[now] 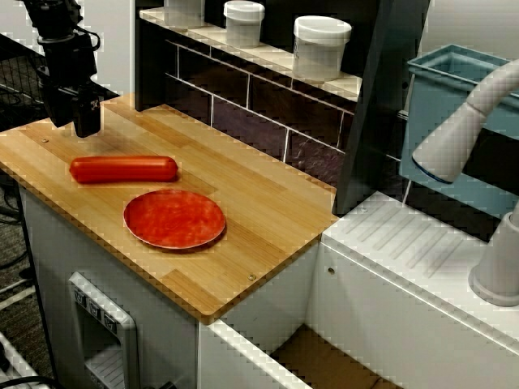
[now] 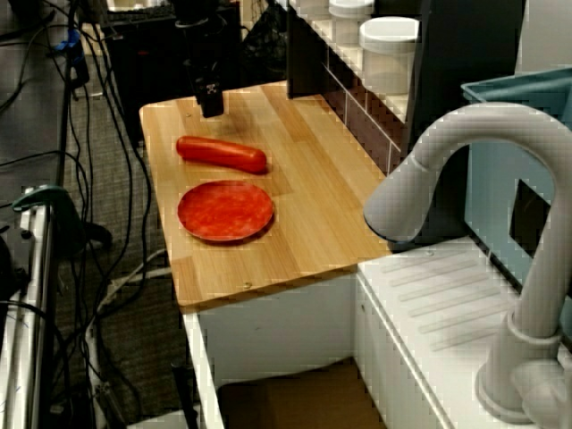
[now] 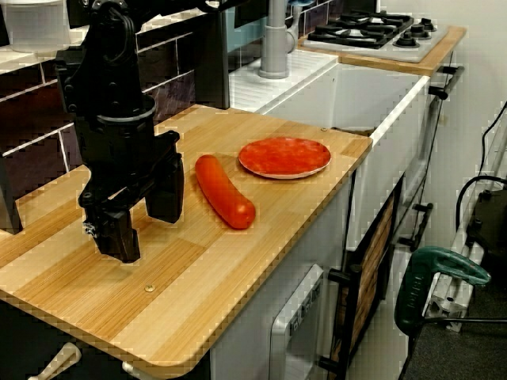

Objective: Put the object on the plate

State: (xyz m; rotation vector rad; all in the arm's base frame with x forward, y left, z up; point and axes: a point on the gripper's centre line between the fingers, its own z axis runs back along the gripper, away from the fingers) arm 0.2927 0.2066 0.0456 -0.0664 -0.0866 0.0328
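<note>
The object, a long red-orange sausage (image 1: 123, 168) (image 2: 222, 154) (image 3: 225, 191), lies flat on the wooden counter. Just in front of it sits the plate (image 1: 174, 219) (image 2: 225, 211) (image 3: 284, 157), round, red-orange and with nothing on it. A narrow strip of wood separates the two. My black gripper (image 3: 142, 215) (image 1: 77, 124) (image 2: 210, 100) hangs low over the counter at the far end, beside the sausage's end and apart from it. Its two fingers (image 3: 119, 236) stand spread, so it is open with nothing between them.
A dark tiled back wall with a shelf of white jars (image 1: 322, 44) runs along the counter. A white sink with a grey faucet (image 2: 447, 170) and a blue rack (image 1: 454, 121) lie past the plate side. The counter's front edge (image 1: 105, 259) drops off.
</note>
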